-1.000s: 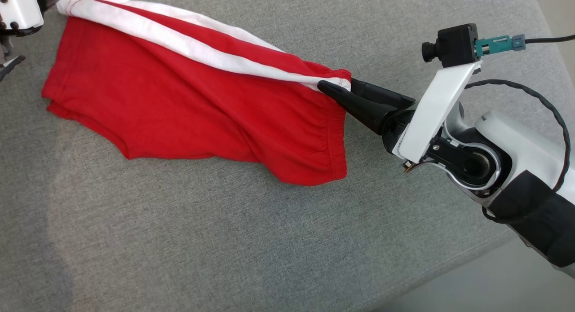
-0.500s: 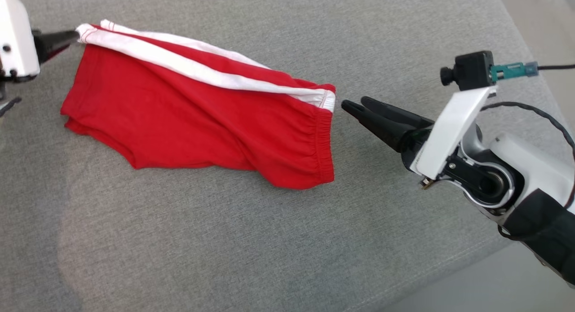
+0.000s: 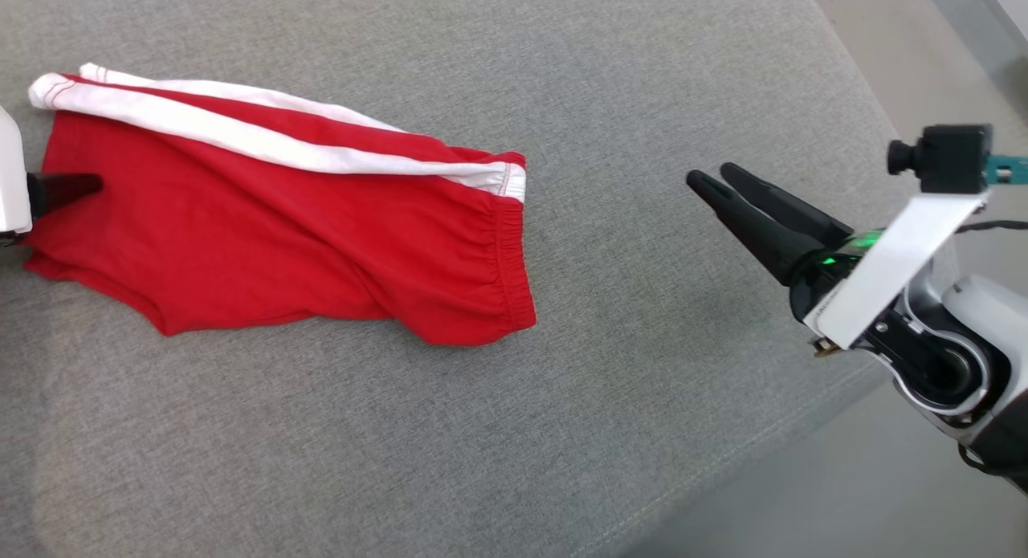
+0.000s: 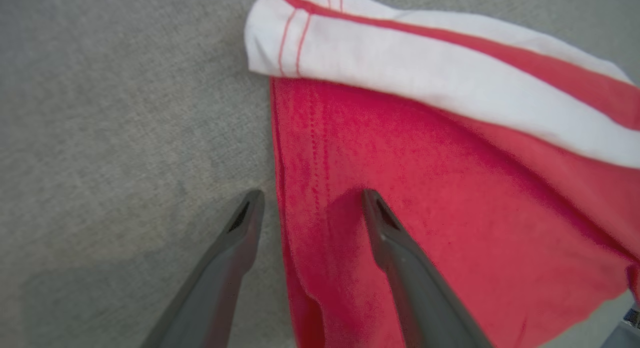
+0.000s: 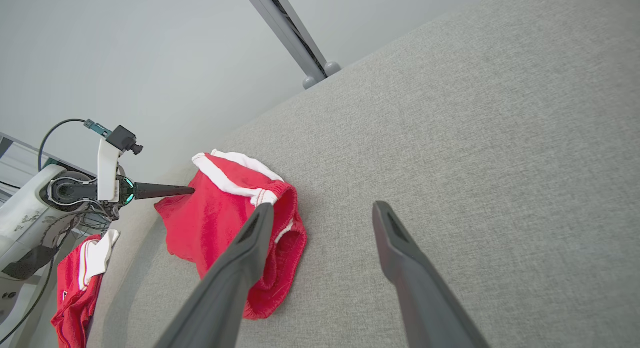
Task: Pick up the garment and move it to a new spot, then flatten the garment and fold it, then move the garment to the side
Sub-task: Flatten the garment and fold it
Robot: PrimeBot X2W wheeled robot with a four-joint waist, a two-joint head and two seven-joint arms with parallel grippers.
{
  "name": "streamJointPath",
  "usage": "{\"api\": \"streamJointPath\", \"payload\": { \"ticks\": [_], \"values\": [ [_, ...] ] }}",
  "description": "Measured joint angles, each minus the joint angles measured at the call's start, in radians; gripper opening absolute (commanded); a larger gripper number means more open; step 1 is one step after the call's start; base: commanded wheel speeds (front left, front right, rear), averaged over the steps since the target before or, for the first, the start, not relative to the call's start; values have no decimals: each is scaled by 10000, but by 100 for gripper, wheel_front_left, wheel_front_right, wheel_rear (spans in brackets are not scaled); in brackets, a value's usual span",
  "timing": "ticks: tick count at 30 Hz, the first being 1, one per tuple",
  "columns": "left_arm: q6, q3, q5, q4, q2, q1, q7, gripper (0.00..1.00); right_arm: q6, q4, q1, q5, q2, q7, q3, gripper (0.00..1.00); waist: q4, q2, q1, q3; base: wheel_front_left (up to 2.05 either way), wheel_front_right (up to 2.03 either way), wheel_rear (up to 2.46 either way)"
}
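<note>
Head view: red shorts (image 3: 281, 245), white-striped, lying seemingly doubled over.

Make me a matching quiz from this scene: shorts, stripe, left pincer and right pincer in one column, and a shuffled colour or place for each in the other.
1 shorts
2 stripe
3 left pincer
4 right pincer

A over bare cushion, clear of the shorts
B mostly red
C white
D across the shorts' edge

Pairs: 1-B, 2-C, 3-D, 4-A
</note>
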Motion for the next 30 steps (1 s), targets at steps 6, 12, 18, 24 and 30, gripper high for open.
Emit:
{"api": "streamJointPath", "payload": {
  "ticks": [6,12,18,24,30],
  "values": [
    [134,148,-779,-673,-19,274,997,94,0,-199,579,123,-460,-422,-167,100,-116,0,0,-81,0,0,0],
    [397,173,-834,-1081,12,533,951,0,0,-224,726,140,-491,-520,-182,100,26,0,0,-120,0,0,0],
    [437,328,-1016,-1317,-104,800,711,0,0,-188,727,134,-504,-529,-173,100,353,0,0,-334,0,0,0],
    [387,199,-1189,-1737,-267,1318,681,0,0,-27,824,134,-625,-476,-115,100,818,0,0,-771,0,0,0],
    [500,-8,-1329,-2343,-247,2263,692,0,0,123,1038,211,-754,-357,-48,100,1468,0,0,-1460,0,0,0]
  ]
}}
